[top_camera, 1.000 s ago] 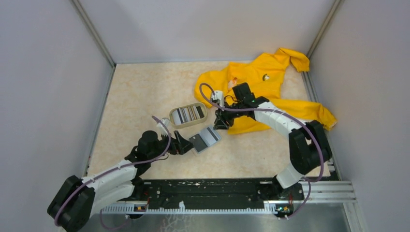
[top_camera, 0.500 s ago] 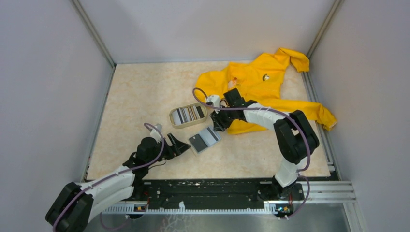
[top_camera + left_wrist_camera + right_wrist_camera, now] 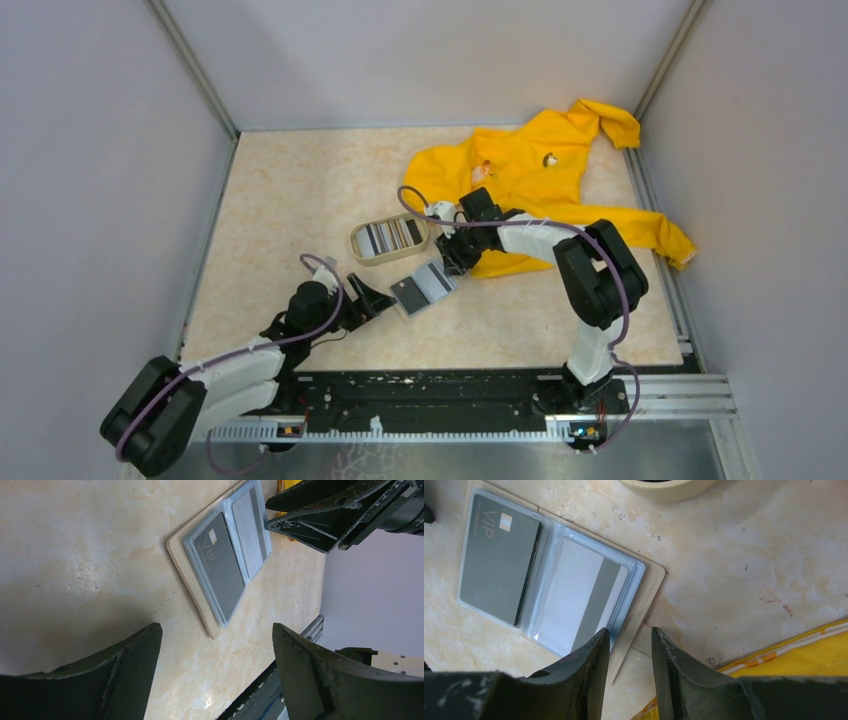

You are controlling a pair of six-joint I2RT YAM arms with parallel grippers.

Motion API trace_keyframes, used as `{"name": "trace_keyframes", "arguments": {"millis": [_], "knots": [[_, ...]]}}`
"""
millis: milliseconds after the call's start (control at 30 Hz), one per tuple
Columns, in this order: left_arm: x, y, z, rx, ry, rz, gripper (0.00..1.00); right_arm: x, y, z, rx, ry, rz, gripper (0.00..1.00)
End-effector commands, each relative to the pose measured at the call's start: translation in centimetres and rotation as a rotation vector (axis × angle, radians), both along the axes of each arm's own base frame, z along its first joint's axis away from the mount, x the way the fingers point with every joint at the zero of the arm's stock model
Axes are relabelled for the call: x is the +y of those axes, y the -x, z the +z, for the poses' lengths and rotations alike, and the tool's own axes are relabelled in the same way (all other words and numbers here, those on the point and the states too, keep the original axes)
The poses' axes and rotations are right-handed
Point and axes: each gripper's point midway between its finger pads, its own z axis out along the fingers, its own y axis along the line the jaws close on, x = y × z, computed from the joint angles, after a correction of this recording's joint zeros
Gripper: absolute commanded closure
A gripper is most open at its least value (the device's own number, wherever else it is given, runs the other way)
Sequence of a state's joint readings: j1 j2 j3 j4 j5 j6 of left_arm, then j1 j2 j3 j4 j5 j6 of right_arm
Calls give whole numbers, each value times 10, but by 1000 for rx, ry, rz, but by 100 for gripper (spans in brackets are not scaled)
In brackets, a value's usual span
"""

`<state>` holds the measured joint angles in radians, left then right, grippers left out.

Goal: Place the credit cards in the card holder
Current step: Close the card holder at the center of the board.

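Observation:
The card holder (image 3: 424,287) lies open and flat on the table. The dark grey card (image 3: 499,555) sits in its left clear sleeve and the light blue card (image 3: 584,595), with a grey stripe, in its right sleeve. Both also show in the left wrist view, the dark grey card (image 3: 220,565) and the light blue card (image 3: 248,530). My left gripper (image 3: 216,627) is wide open and empty, a little short of the holder's near-left edge (image 3: 372,298). My right gripper (image 3: 630,631) is empty, its jaws a narrow gap apart, just above the holder's right edge (image 3: 455,258).
An oval beige tray (image 3: 389,238) holding several striped cards stands just behind the holder. A crumpled yellow garment (image 3: 540,170) lies at the back right, under the right arm. Grey walls enclose the table on three sides.
My left gripper has moved down near the holder's left edge and stands open. My right gripper has moved down and forward to the holder's right edge.

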<state>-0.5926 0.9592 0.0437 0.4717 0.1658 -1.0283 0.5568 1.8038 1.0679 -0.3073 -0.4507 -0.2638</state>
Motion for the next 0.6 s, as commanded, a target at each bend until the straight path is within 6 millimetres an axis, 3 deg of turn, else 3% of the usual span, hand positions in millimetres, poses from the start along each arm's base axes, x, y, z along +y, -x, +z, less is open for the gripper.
{"name": "trace_keyframes", "arguments": {"millis": [0, 367, 567], "knots": [[-2, -1, -2, 29, 14, 10, 15, 6, -2, 3, 5, 5, -1, 64], [-3, -3, -7, 63, 17, 23, 17, 3, 1, -3, 26, 27, 4, 67], [-6, -3, -12, 104, 35, 29, 26, 2, 5, -8, 53, 33, 11, 71]]}}
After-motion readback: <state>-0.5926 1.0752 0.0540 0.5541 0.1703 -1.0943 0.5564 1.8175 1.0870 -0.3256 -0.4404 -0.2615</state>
